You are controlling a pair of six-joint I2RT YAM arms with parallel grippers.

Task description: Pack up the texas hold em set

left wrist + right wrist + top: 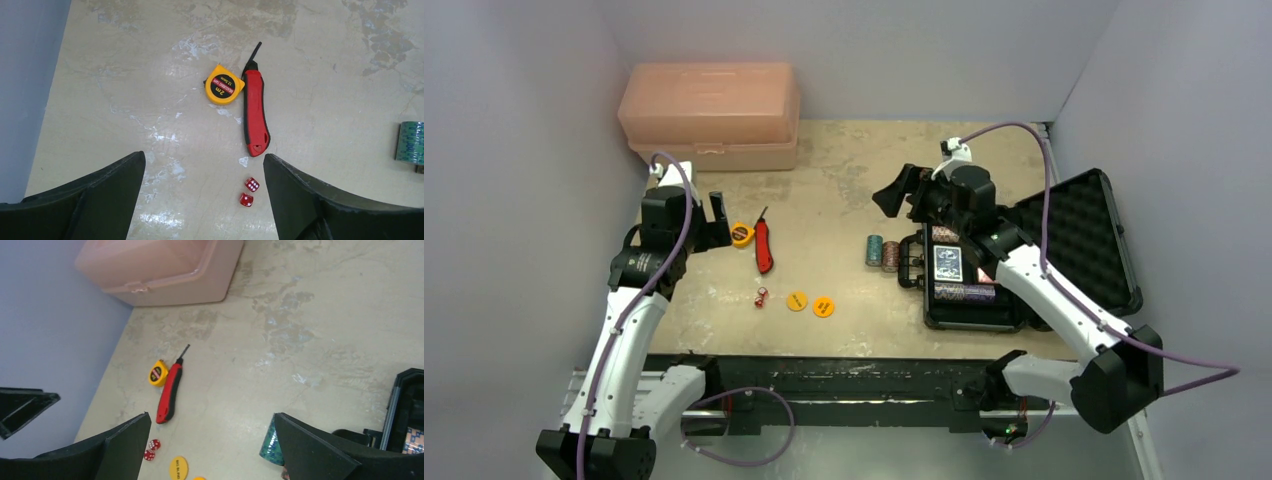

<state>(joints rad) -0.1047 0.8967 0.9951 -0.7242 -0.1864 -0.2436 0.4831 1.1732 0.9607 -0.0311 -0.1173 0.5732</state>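
Observation:
The black case [1074,235] lies open at the right, its foam lid folded back. In its base sit a blue card deck [948,264] and rows of striped chips [964,293]. Left of the case stand a teal chip stack [875,249] [269,442] and a reddish one [891,255]. Two orange discs [797,300] [179,467] and two red dice [761,297] [252,184] lie on the table. My left gripper [712,218] [204,190] hovers open to the left of the tape measure, holding nothing. My right gripper [902,195] [212,440] is open and empty above the chip stacks.
A yellow tape measure [742,235] [223,85] and a red utility knife [765,247] [255,112] lie side by side just beyond the dice. The peach toolbox [711,112] [165,265] stands closed at the back left. Walls close in on both sides.

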